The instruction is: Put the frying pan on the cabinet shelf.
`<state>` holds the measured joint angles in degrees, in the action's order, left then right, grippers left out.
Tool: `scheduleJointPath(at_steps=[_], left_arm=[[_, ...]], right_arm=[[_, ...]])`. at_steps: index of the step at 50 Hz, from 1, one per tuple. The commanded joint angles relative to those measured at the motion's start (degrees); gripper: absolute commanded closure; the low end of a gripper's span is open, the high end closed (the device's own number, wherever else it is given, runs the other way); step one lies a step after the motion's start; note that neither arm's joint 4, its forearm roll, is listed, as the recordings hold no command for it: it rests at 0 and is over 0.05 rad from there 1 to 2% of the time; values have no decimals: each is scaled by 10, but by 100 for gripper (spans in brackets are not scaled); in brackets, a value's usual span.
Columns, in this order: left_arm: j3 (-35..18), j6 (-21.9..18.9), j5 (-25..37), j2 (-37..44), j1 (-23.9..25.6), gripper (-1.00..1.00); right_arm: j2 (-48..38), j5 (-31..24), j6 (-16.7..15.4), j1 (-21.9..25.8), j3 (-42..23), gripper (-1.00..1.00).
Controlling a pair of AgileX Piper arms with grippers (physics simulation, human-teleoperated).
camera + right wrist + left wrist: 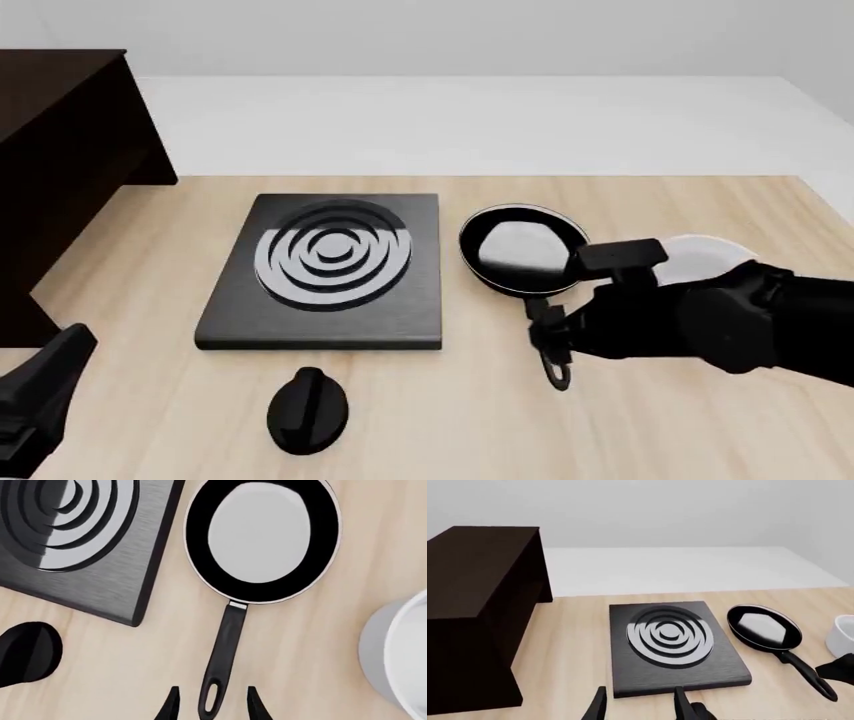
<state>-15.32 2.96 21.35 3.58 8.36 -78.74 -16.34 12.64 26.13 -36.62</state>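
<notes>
Left wrist view: the left gripper (637,705) is hanging with fingers apart and empty, facing the stove plate (674,647); the cabinet shelf (480,570) is standing at the desk's left edge.
Front view: the frying pan (518,250) is lying mid-desk beside the plate, its handle under the right arm.
Right wrist view: the right gripper (210,705) is spreading its fingers around the handle's end, seemingly lining up a grasp.

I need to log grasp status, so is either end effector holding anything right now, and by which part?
Nothing is held. The right end effector is open, its fingers either side of the frying pan handle's end. The left end effector is open and empty.
</notes>
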Motion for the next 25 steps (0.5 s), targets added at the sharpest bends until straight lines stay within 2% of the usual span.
scheduleJointPath(at_steps=[1, 6, 10, 12, 14, 15, 18, 25], left_arm=[[-5, -11, 5, 2, 4, -100], [-5, 2, 5, 4, 6, -100], [-2, 0, 5, 4, 7, -100], [1, -7, 3, 5, 5, -100], [1, 37, 2, 6, 2, -100], [-1, 45, 3, 5, 4, -100], [1, 19, 2, 8, 7, -100], [15, 5, -11, 10, 6, -100]], right_arm=[[-35, 19, 1, -5, -6, -100], [-46, 25, -2, -9, -5, -100], [-58, 31, -1, 5, -1, -100], [-62, 39, 3, -3, -1, -100], [-69, 42, -1, -9, -2, -100], [-71, 43, -1, -10, -2, -100], [-81, 52, -1, -16, -2, -100], [-108, 70, 1, -16, -7, -100]])
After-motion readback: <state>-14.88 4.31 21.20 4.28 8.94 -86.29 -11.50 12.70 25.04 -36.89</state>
